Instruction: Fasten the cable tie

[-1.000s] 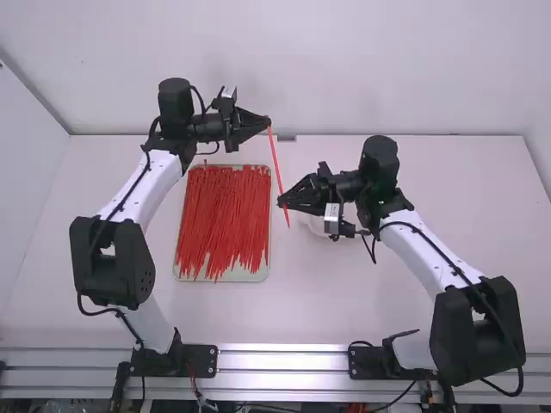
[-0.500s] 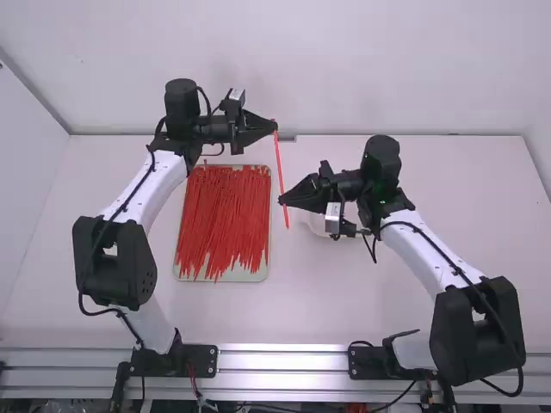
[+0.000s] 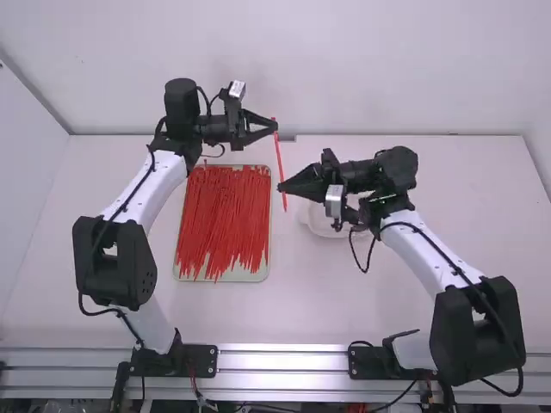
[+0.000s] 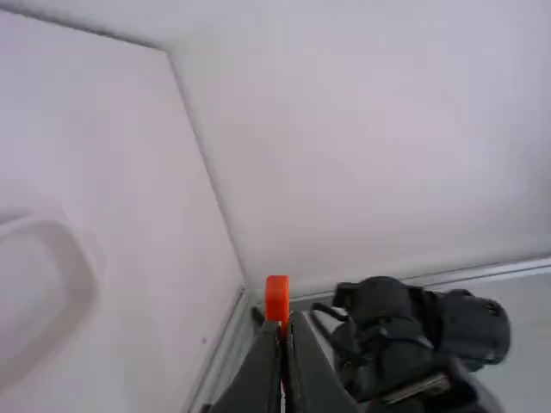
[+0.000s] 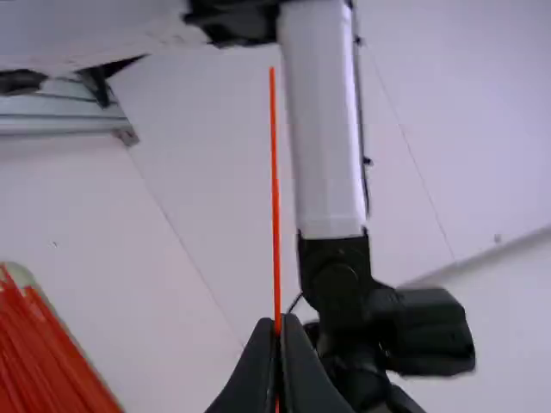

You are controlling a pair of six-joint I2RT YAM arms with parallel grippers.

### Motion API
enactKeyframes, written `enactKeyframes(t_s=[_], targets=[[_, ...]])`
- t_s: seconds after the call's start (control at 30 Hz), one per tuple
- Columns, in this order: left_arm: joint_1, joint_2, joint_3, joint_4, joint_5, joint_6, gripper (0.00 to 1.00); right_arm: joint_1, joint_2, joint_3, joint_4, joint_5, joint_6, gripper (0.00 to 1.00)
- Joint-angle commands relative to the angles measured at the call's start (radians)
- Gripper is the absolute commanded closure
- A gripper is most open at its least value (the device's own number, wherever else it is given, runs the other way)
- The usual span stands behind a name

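left of middle on the worktop [image 3: 103, 172], a tray [image 3: 258, 277] of spare red ties [image 3: 222, 219]. over its far right corner, left gripper [image 3: 269, 129] pinched shut on the far end of 1 cable tie [image 3: 279, 168], lifted off the worktop and held nearly level, pointing front to back. just right, right gripper [image 3: 282, 190] clamped on the same tie towards the near end, tip poking out beyond. beside that, a small white dish [image 3: 312, 229]. judged so far: tie picked and held at 2 points, straight, no loop yet. bending, threading tail through head and pulling tight all left.
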Motion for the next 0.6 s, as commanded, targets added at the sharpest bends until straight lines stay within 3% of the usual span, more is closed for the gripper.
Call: enactKeyframes(t_s=[0.0, 0.03, 0.17, 0.4, 0.57], targets=[[-0.001, -0.006, 0.026, 0.005, -0.016, 0.118, 0.98, 0.024, -0.014, -0.003, 0.101, 0.113, 0.539, 1.00], [-0.001, -0.006, 0.026, 0.010, -0.015, 0.142, 0.98, 0.030, -0.014, -0.003, 0.173, 0.165, 0.720, 1.00], [-0.002, -0.006, 0.026, 0.031, -0.008, 0.193, 0.98, 0.018, -0.014, -0.003, 0.220, 0.304, 1.102, 1.00], [0.004, -0.006, 0.026, 0.031, -0.008, 0.300, 0.98, -0.045, -0.014, -0.003, 0.126, 0.358, 1.096, 1.00], [0.005, -0.006, 0.026, 0.061, 0.001, 0.536, 0.98, -0.036, -0.014, -0.003, 0.051, 0.380, 1.164, 1.00]])
